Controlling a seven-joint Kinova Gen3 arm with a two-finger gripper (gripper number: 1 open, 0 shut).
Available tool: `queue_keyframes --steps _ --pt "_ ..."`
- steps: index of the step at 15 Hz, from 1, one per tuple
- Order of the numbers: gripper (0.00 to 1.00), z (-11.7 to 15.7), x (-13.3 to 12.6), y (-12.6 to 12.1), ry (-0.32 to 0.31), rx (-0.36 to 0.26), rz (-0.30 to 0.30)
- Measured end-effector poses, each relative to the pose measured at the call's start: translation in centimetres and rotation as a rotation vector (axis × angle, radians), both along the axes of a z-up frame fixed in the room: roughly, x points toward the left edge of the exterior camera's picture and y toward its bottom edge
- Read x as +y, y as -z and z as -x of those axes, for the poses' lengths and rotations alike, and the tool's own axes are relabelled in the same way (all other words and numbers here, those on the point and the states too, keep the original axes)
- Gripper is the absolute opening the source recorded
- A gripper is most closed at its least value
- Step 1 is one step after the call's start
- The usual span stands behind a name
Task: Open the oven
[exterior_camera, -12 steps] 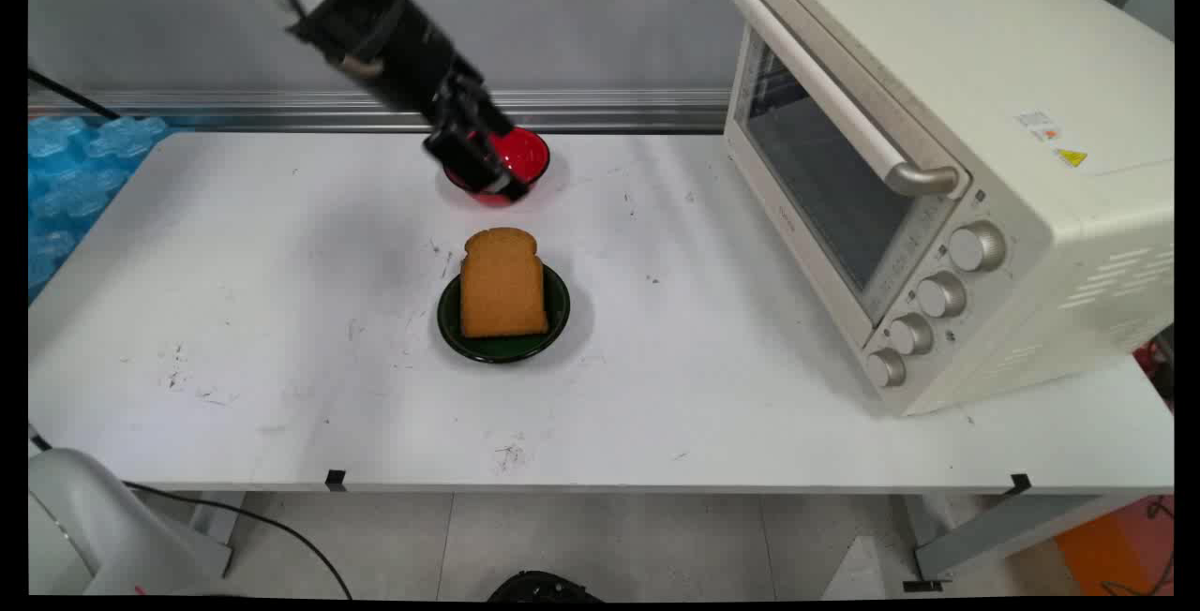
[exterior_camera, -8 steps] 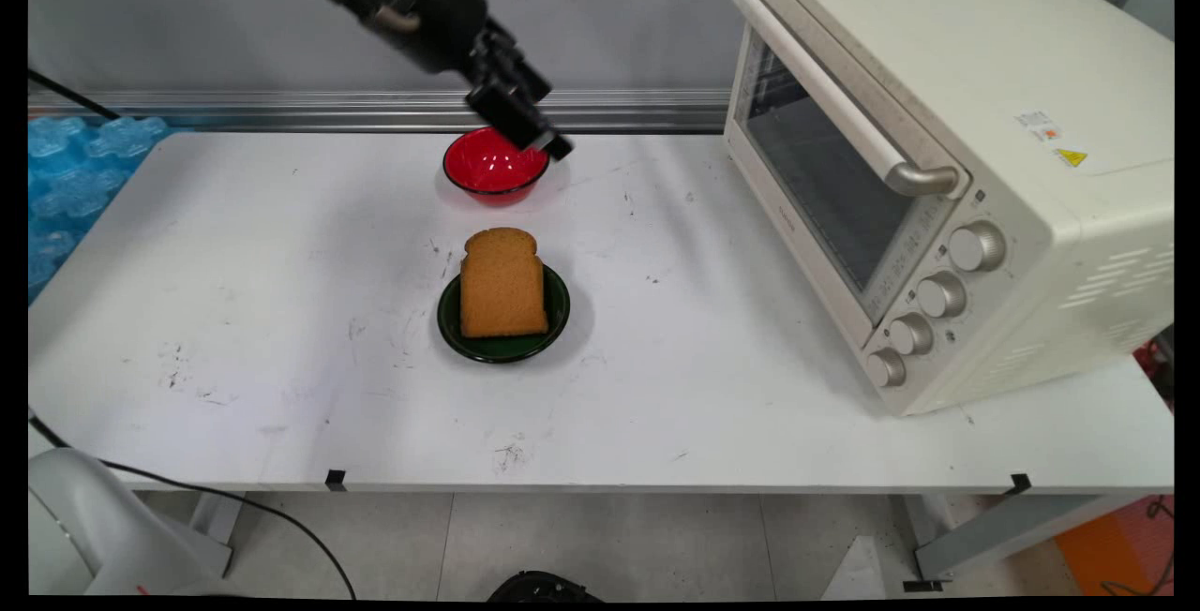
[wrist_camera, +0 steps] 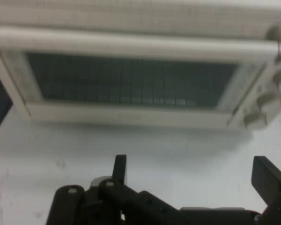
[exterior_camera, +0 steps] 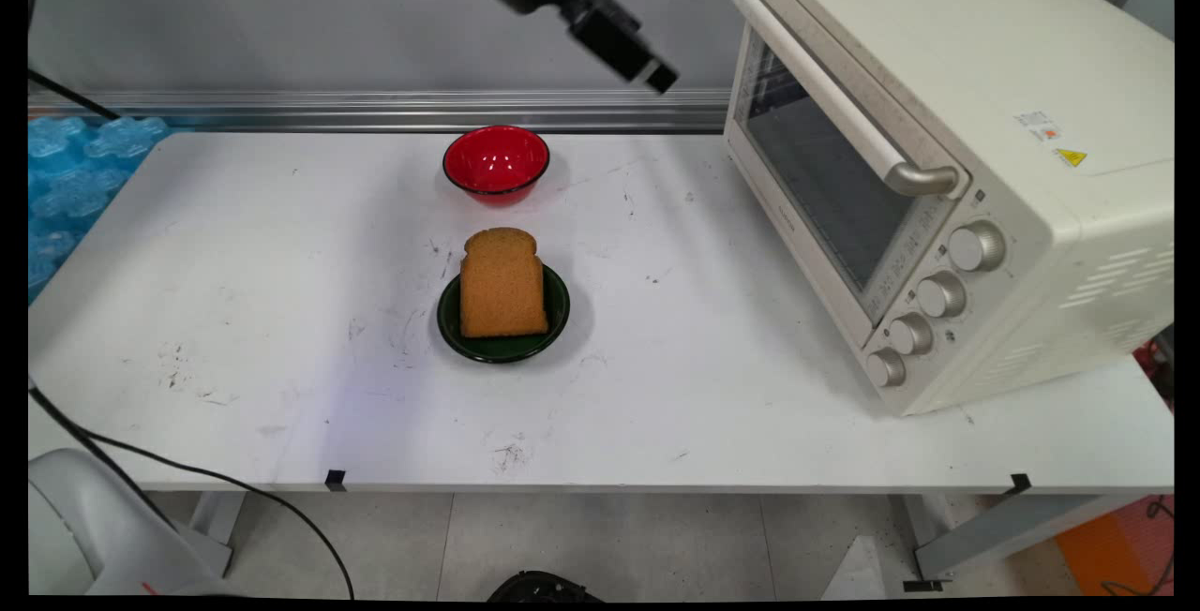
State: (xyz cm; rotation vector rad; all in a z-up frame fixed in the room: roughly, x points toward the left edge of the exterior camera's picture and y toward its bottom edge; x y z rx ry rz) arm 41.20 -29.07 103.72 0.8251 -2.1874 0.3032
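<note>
My black gripper (exterior_camera: 656,77) hangs high over the back of the table, between the red bowl (exterior_camera: 496,163) and the cream toaster oven (exterior_camera: 937,161), pointing at the oven. It is open and holds nothing; in the hand view the gripper (wrist_camera: 192,171) has its two fingers wide apart. That view faces the oven's shut glass door (wrist_camera: 131,86) and its long handle (wrist_camera: 131,44), still some way off. A slice of brown toast (exterior_camera: 502,285) lies on a dark green plate (exterior_camera: 555,316) at mid-table.
The oven door (exterior_camera: 825,171) is shut, with its handle (exterior_camera: 825,91) along the top and several knobs (exterior_camera: 937,297) at the right. Blue bubble wrap (exterior_camera: 75,180) lies past the table's left edge. A black cable (exterior_camera: 187,470) hangs below the near edge.
The gripper has risen from just over the red bowl and swung right towards the oven. Bowl, toast and plate have not moved.
</note>
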Motion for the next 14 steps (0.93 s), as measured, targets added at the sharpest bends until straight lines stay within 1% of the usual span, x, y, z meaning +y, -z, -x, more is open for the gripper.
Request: queue_keyframes --steps 3,8,11,14 --pt "1.00 1.3 -1.0 -0.6 -0.011 0.026 0.019" --pt "1.00 4.2 -3.4 -1.3 -0.038 0.065 0.051" --pt "1.00 6.0 -4.9 -1.3 -0.043 0.064 0.064" --pt "1.00 7.9 -6.5 -1.0 -0.042 0.043 0.075"
